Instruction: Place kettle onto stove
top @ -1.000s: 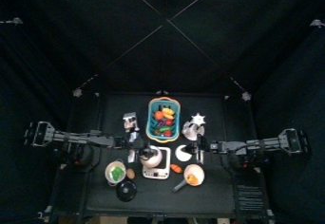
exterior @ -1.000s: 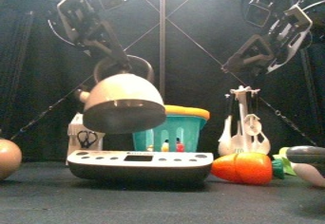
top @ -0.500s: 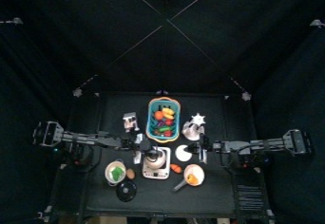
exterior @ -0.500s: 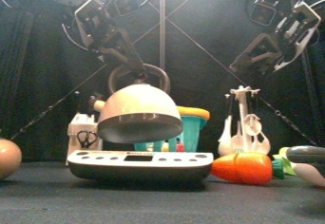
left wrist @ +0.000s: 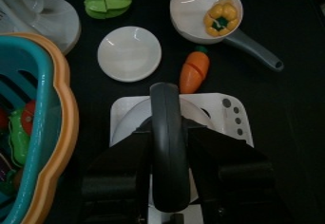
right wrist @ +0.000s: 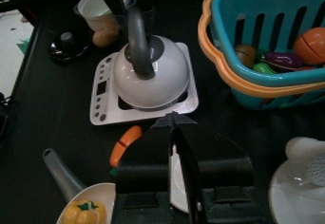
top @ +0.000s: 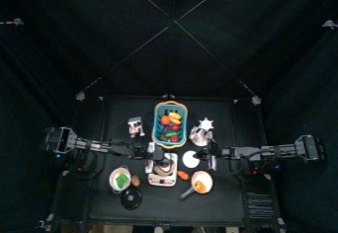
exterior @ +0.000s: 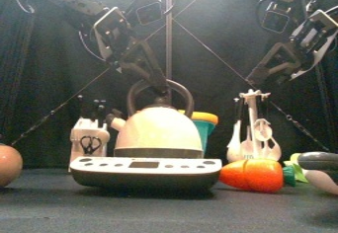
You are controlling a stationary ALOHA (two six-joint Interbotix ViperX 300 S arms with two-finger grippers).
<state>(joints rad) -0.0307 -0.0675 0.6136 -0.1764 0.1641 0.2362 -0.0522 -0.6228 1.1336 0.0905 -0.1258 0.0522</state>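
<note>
Close to finished, judging by how things lie. Has the kettle (exterior: 158,133) down on the stove (exterior: 145,174), upright, base apparently touching the plate and roughly centred on the white body. Grips the kettle's arched handle (left wrist: 165,114) from above with the left hand (exterior: 145,72), jaws set around the bar. Leaves only, it seems, letting go and lifting clear without dragging the pot sideways. Holds the right hand (exterior: 264,67) raised and well apart on the other side, jaws seemingly pressed together with nothing between them.

Shows as a small rounded cream-white dome with a darker top, a stubby spout on one side and a tall dark hoop handle. Looks narrower than the stove beneath. Stands just in front of the teal basket on the surface
</note>
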